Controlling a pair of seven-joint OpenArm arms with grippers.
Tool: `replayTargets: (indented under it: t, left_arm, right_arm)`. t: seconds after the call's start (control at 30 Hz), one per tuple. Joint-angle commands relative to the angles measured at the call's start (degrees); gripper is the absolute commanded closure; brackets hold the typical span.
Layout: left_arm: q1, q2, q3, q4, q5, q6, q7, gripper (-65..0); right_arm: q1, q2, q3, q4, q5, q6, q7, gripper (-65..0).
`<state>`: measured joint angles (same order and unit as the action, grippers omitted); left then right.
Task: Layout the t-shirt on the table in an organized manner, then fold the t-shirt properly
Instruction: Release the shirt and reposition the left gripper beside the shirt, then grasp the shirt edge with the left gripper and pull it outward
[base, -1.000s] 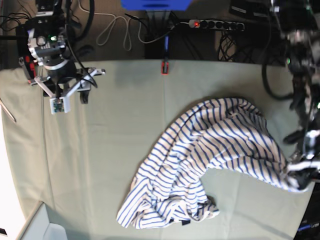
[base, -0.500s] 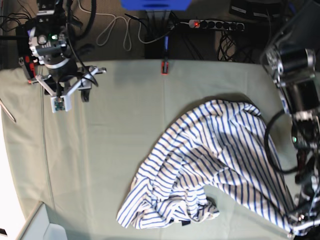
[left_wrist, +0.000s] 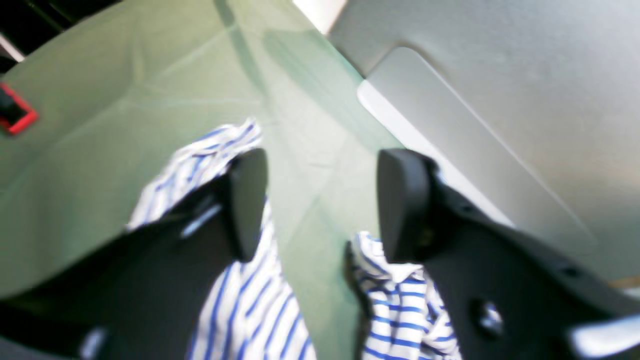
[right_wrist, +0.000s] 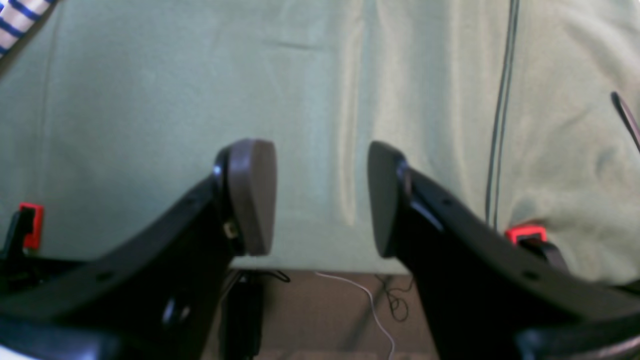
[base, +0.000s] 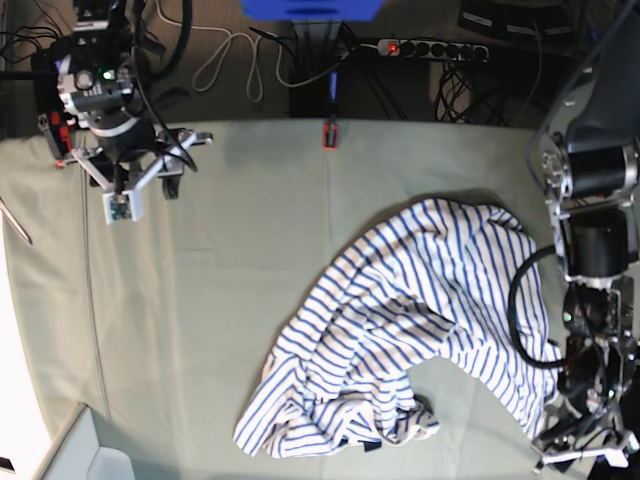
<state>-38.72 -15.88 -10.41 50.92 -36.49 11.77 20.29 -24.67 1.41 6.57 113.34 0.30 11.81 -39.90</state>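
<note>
the t-shirt (base: 405, 335) lies crumpled on the bench (base: 220, 300), filling the zone from the middle toward 4 o'clock in the base view. one bunched end with a dark bit at its edge sits near 6 o'clock, and a rounded hump rises toward 2 o'clock. it is far from flat: folds cross each other and no sleeve or hem can be picked out for certain.

the left pincer (left_wrist: 320, 200) hovers over the shirt's 4 o'clock edge, released, with jaws apart and only bench cloth in the gap; striped fabric lies under and beside each jaw. the right pincer (right_wrist: 320, 197) waits released near 10 o'clock over bare bench, well apart from the shirt, close to a red clamp (right_wrist: 525, 234) on the bench edge.

the step in hand looks like spreading the shirt. to do it well, each pincer should take a single layer at an outer edge, ideally opposite corners, then draw them apart low across the bench so the bunches pull out. grabbing a thick wad would only drag the heap.
</note>
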Motion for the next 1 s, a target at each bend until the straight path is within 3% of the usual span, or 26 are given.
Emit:
replayTargets:
  t: [0.0,0.37,0.5,0.63,0.97]
  left_arm:
    - [-1.06,-0.6,-0.09,2.93,-0.21,-0.65,-1.35,-35.5]
    - [36.92,-0.34,-0.97,38.53,-0.21,-0.3,-1.44,-35.5]
    - [48.96,5.29,-8.53,42.75,-0.13,-0.56,-1.44,-35.8]
    - [52.65,10.3,-15.12,39.85,0.14,-0.65,-1.0,-35.8]
    - [49.49,10.56,-13.1,30.62,0.4,-0.65,-0.82,-35.7]
  right_arm:
    - [0.18,0.22,0.07,1.08,0.19,0.45,1.17,-30.6]
    - [0.97,0.39,-0.02,1.08,0.19,0.54,1.7,-30.6]
    - [1.59,0.48,-0.02,0.99,0.19,0.54,1.7,-30.6]
    - [1.59,0.48,-0.11,0.99,0.28,0.54,1.7,-30.6]
    - [1.68,0.66,-0.11,0.99,0.36,0.54,1.7,-30.6]
